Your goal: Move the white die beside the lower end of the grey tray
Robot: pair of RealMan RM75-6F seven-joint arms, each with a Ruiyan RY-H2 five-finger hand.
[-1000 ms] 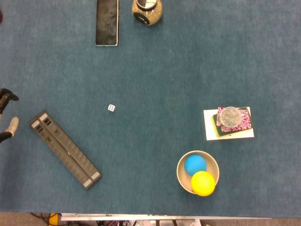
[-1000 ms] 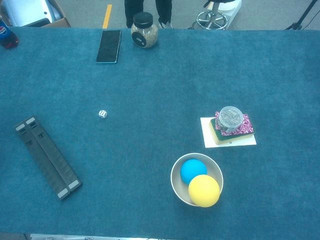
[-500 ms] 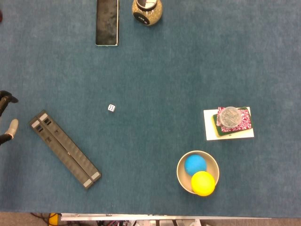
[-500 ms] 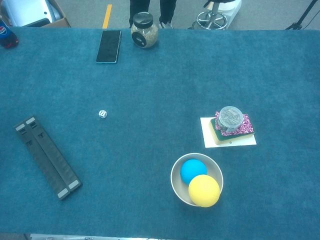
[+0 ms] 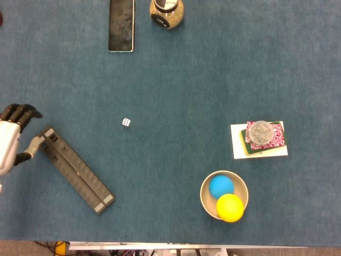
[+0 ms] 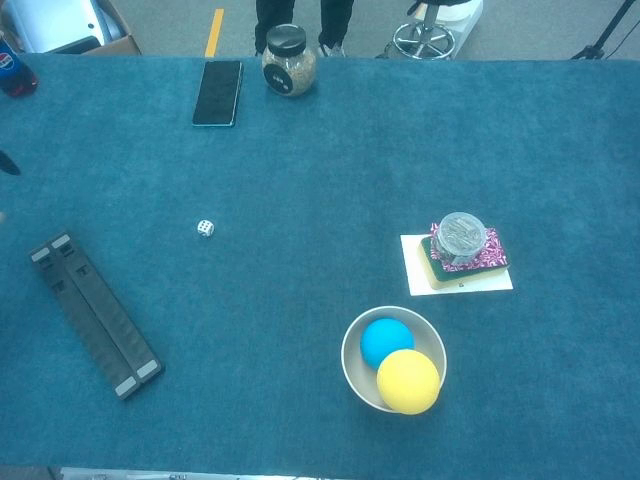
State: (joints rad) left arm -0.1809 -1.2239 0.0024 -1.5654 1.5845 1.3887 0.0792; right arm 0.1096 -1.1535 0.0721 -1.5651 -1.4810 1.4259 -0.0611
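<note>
The left hand [image 5: 11,140] hangs empty with fingers apart by the grey tray's [image 5: 73,169] upper end, since the white die [image 5: 126,122] sits untouched on the cloth, well apart.

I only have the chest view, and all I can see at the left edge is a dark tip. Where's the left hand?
Observer: The head view shows the left hand at the frame's left edge, just left of the tray's upper end.
Operator: Is it holding anything?
Observer: No. Its fingers are apart and empty. The die lies apart from it, off to the hand's right.
Operator: Is it touching the tray?
Observer: The thumb reaches toward the tray's upper end, but I cannot tell whether they touch.
</note>
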